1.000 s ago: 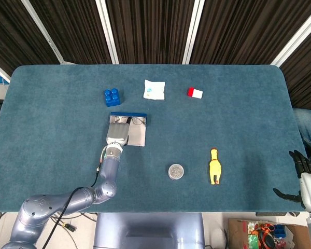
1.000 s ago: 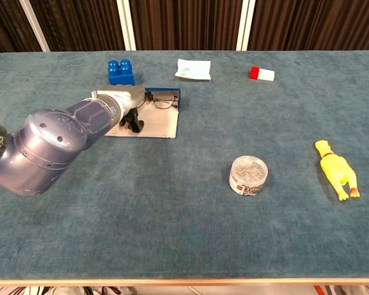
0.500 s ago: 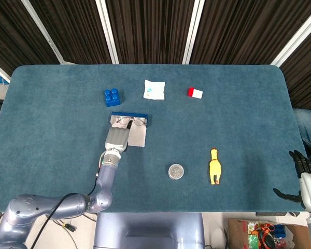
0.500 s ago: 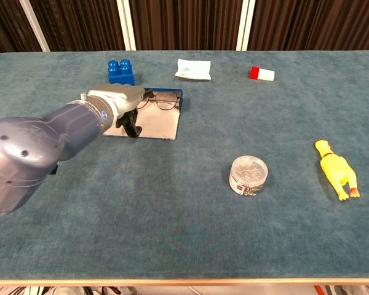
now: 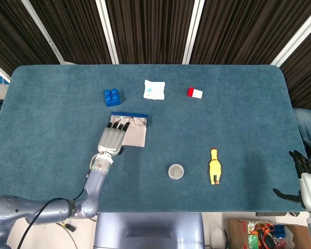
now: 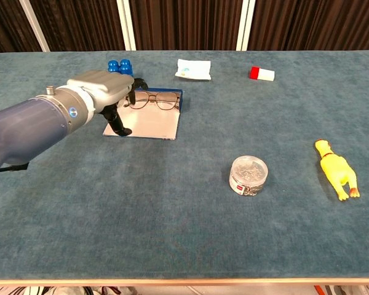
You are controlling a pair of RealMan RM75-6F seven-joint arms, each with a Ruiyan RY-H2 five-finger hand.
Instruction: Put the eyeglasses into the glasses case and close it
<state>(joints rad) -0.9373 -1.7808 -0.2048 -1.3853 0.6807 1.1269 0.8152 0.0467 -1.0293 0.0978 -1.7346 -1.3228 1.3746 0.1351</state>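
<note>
The eyeglasses lie folded along the back of the open glasses case, a flat grey tray with a blue far rim. My left hand hovers over the case's left part, fingers stretched out and apart. Its fingertips reach the left lens area and it holds nothing. My right hand hangs past the table's front right corner, fingers spread and empty, and shows only in the head view.
A blue block stands just behind the case. A white packet and a red-and-white block lie further back. A round tin and a yellow rubber chicken sit front right.
My left hand has risen and shifted a little to the left, its fingers opening out. The eyeglasses, covered by the hand before, now show fully in the case. The right hand has not moved.
</note>
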